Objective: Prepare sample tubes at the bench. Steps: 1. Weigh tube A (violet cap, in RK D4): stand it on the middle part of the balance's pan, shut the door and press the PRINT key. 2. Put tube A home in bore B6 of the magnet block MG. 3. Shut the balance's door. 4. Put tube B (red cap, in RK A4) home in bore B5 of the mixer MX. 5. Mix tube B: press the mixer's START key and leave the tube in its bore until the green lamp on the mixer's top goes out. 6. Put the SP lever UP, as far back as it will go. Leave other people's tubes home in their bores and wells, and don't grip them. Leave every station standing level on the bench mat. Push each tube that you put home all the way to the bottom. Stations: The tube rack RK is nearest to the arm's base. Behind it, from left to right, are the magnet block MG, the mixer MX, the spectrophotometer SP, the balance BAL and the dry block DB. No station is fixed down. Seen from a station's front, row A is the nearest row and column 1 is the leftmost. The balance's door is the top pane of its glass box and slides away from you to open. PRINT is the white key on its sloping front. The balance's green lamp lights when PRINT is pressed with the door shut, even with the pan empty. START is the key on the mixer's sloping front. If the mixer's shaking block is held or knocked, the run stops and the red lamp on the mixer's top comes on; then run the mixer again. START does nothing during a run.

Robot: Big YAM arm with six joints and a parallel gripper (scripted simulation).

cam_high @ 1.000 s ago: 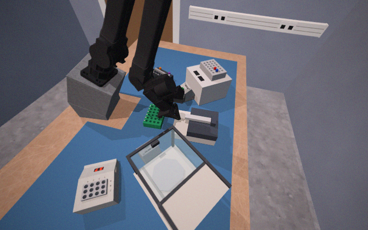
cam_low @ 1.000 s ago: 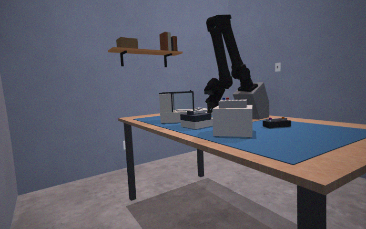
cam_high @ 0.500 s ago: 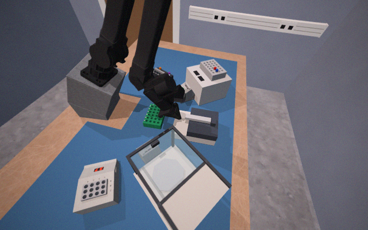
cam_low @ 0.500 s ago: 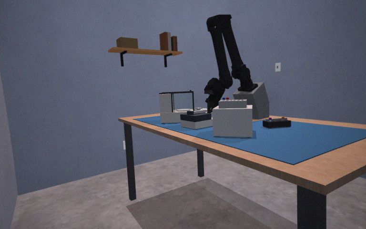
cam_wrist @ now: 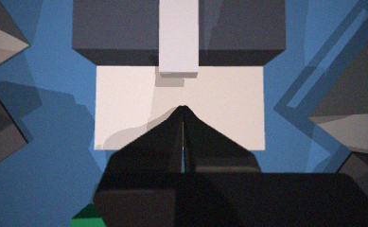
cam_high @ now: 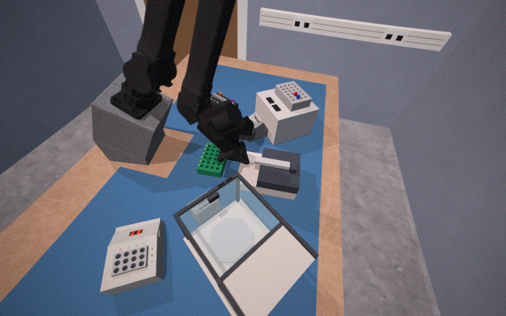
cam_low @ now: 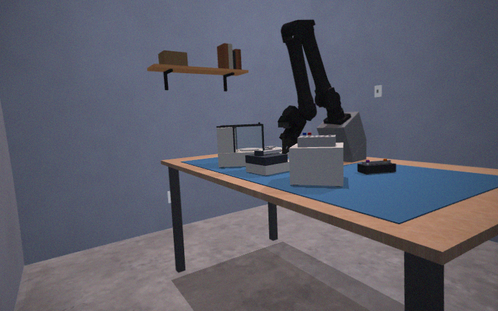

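The spectrophotometer SP [cam_high: 275,174] has a dark body and a white front plate [cam_wrist: 181,106]. Its white lever [cam_high: 272,160] [cam_wrist: 179,66] lies low along the dark body, and its end juts over the front plate. My gripper [cam_high: 243,158] is shut and empty. It hangs over the front plate, and in the wrist view the fingertips [cam_wrist: 183,111] are just short of the lever's end. The red-capped tube [cam_high: 296,93] stands in the mixer MX [cam_high: 286,113]. The violet-capped tube [cam_high: 232,100] stands in the magnet block MG [cam_high: 222,101].
The green rack RK [cam_high: 211,159] sits just left of my gripper. The balance BAL [cam_high: 244,234] with its glass box is close in front of SP, and the dry block DB [cam_high: 134,256] is to its left. A blue-capped tube [cam_high: 298,96] stands in the mixer.
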